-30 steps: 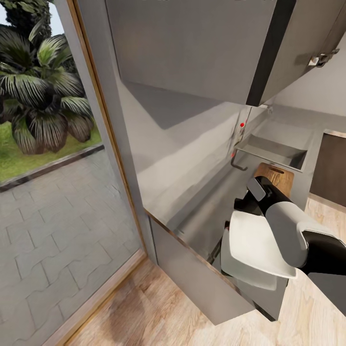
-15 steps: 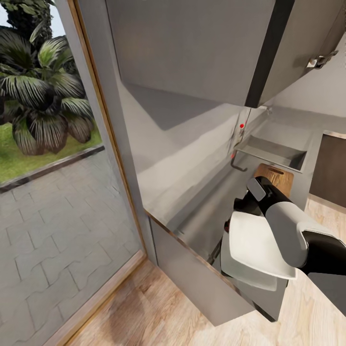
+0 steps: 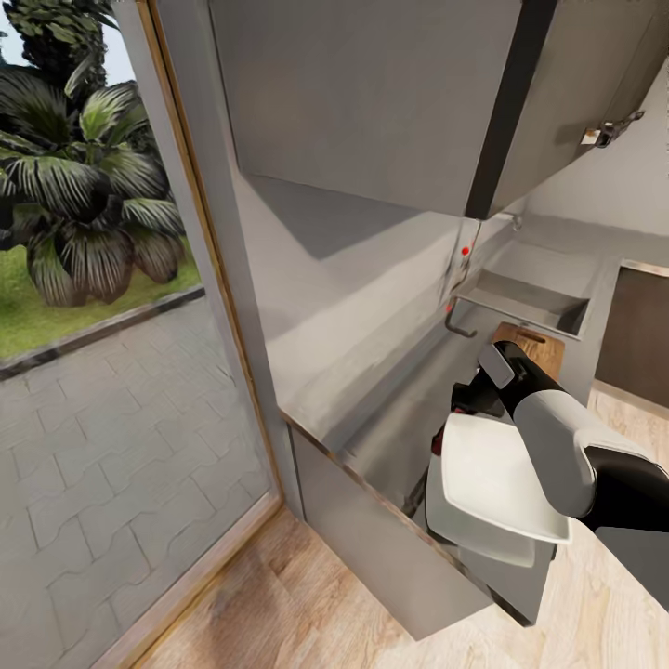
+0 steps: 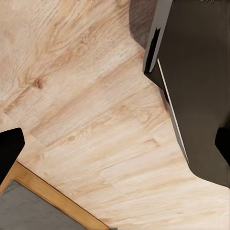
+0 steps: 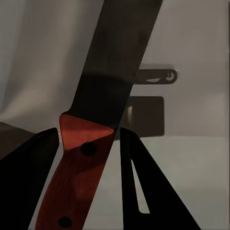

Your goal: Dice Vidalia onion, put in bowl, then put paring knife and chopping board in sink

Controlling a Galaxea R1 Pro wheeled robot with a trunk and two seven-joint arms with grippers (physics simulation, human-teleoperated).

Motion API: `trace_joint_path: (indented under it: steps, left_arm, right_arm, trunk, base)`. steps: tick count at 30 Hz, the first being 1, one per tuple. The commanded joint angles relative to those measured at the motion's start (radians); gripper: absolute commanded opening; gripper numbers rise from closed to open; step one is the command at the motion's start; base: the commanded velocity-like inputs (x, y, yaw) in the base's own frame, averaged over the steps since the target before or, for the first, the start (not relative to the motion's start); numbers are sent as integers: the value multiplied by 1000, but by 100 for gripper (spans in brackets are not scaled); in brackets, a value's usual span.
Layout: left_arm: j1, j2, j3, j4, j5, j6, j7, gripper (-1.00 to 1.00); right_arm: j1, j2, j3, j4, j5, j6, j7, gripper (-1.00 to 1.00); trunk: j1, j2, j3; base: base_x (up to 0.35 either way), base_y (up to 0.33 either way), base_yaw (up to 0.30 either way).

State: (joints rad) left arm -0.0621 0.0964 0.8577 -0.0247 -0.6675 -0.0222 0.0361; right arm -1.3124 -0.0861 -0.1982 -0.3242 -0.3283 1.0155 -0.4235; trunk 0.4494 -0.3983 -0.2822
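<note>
Bowl [image 3: 497, 483] sits on the countertop [image 3: 390, 423]; right gripper [image 5: 91, 136] pinches the paring knife [image 5: 103, 100].

Kitchen: sink [image 3: 528, 302], countertop [image 3: 390, 437], cabinets [image 3: 372, 93].

window [image 3: 111, 307]: palm [image 3: 84, 186], grass, paving outside | wall cabinets [image 3: 372, 93] overhead, latch [image 3: 609, 130] | wood floor [image 3: 279, 604] | dark base cabinet [image 4: 196, 86]
</note>
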Motion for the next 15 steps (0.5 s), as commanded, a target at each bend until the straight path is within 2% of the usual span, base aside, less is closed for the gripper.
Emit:
trace_joint_path:
  steps: [1,15]
  left_arm:
    - [-1,0,8,2,-10,-2,4,100]
    - [-1,0,8,1,-10,-2,4,100]
  right_arm:
    - [-1,0,-3,-1,-11,2,-11,-100]
    - [-1,0,-6,-12,-12,-1,-5,-100]
  trunk:
    - [1,-2,0]
    - [1,-2,22]
  base:
    - [0,0,0]
    - [0,0,0]
